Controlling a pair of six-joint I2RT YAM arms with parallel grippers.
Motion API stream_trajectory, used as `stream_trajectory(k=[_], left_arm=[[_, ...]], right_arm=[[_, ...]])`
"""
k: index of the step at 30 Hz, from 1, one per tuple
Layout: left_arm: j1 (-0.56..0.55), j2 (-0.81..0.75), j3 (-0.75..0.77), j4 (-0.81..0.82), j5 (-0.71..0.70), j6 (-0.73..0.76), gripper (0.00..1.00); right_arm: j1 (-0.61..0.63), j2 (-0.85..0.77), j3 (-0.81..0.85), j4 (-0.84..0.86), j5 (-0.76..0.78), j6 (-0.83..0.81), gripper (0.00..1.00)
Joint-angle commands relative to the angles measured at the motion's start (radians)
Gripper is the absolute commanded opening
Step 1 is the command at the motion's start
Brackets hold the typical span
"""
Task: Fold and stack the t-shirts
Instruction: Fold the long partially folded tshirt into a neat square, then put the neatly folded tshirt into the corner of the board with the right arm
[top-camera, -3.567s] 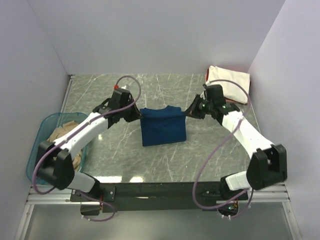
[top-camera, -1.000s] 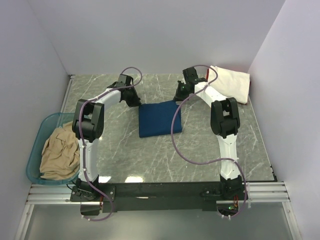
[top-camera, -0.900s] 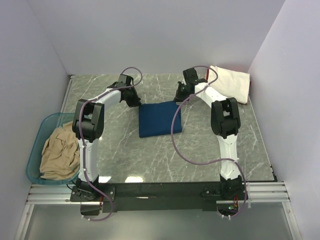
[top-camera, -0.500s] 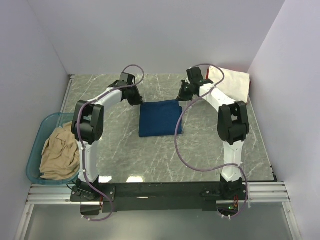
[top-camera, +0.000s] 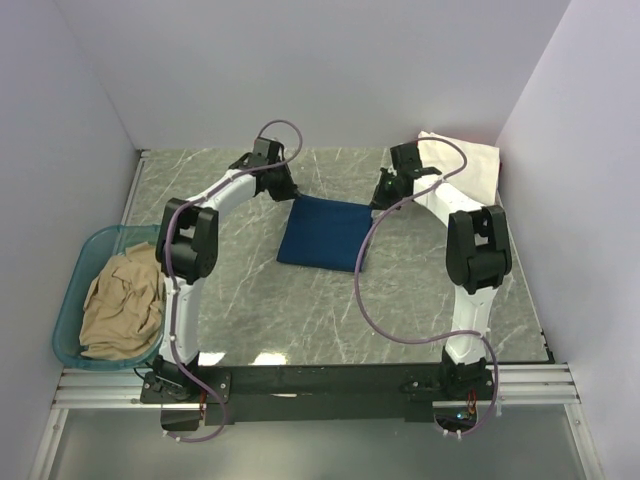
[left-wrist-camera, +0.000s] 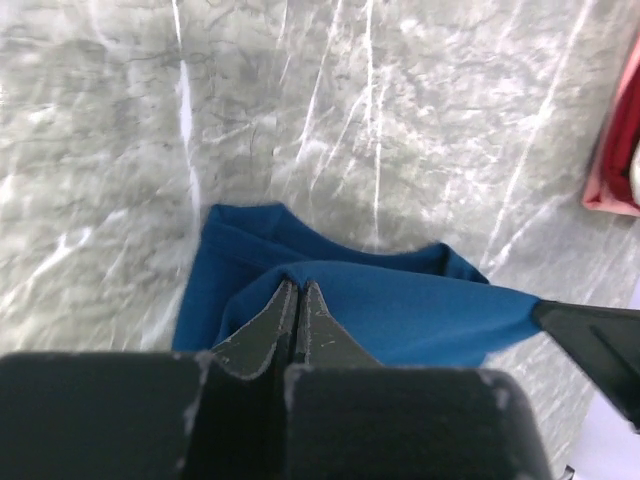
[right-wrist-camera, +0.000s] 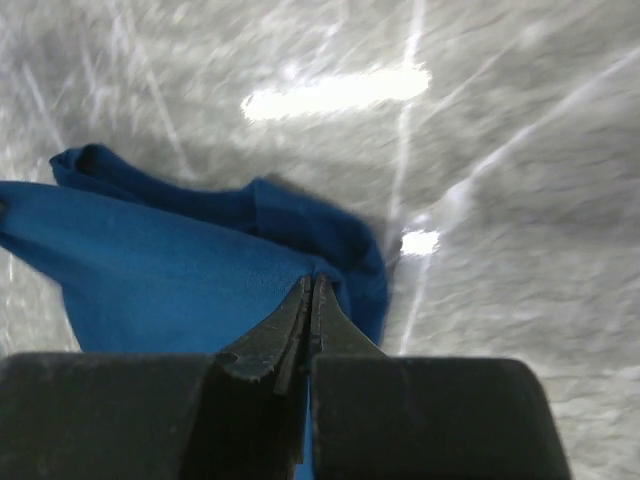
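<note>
Navy t-shirt (top-camera: 325, 235) lies mid-table, folded down to a small rectangle; its far edge is lifted and pulled taut. Left gripper (left-wrist-camera: 297, 290) is clamped tight on the far-left corner; right gripper (right-wrist-camera: 311, 287) is clamped tight on the far-right corner. Fold on this one isn't done yet; my guess is it's still being folded in place. Cream t-shirt (top-camera: 465, 170) sits folded in the back right corner, with a bit of red cloth (left-wrist-camera: 615, 150) by it, so the stack is started. Tan t-shirt (top-camera: 120, 310) sits crumpled in the teal tub (top-camera: 100, 236), unfolded. Left to do: finish folding and place navy, then fold and stack tan; roughly past halfway.
</note>
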Motion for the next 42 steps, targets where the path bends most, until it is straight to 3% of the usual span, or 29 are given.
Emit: stream_trajectory(k=[1, 5, 8, 11, 12, 15, 16, 19, 23, 28, 34, 42], left_arm=[[-0.004, 0.06, 0.061, 0.008, 0.002, -0.005, 0.0], [-0.002, 0.096, 0.104, -0.014, -0.012, 0.004, 0.0], [0.002, 0.103, 0.121, -0.019, -0.01, 0.012, 0.06], [0.013, 0.082, 0.128, -0.025, -0.02, 0.022, 0.35], [0.021, 0.07, 0.125, -0.022, -0.02, 0.028, 0.49], [0.034, 0.015, 0.109, -0.028, -0.035, 0.042, 0.68], [0.034, -0.022, 0.087, -0.025, -0.038, 0.05, 0.69], [0.027, -0.106, 0.015, -0.018, -0.049, 0.045, 0.69], [-0.034, -0.212, -0.108, 0.008, -0.095, 0.039, 0.65], [-0.169, -0.289, -0.264, 0.076, -0.109, 0.004, 0.51], [-0.323, -0.24, -0.298, 0.128, -0.083, -0.037, 0.31], [-0.429, -0.099, -0.238, 0.137, -0.073, -0.064, 0.24]], right_arm=[[-0.033, 0.034, 0.01, 0.038, 0.021, -0.001, 0.0], [-0.056, 0.055, 0.001, 0.05, 0.002, 0.007, 0.0], [-0.065, 0.068, 0.009, 0.044, 0.008, 0.004, 0.0], [-0.073, 0.083, 0.026, 0.024, 0.01, 0.002, 0.0], [-0.076, 0.081, 0.024, 0.022, 0.01, 0.001, 0.01], [-0.083, 0.068, 0.018, 0.01, 0.019, 0.004, 0.23], [-0.085, 0.046, 0.006, 0.012, 0.022, 0.004, 0.37], [-0.085, -0.012, -0.02, 0.006, 0.044, 0.007, 0.52], [-0.088, -0.104, -0.117, 0.025, 0.053, 0.027, 0.56], [-0.088, -0.234, -0.33, 0.145, -0.027, 0.061, 0.58], [-0.083, -0.287, -0.49, 0.3, -0.145, 0.122, 0.6], [-0.039, -0.267, -0.52, 0.351, -0.14, 0.151, 0.61]])
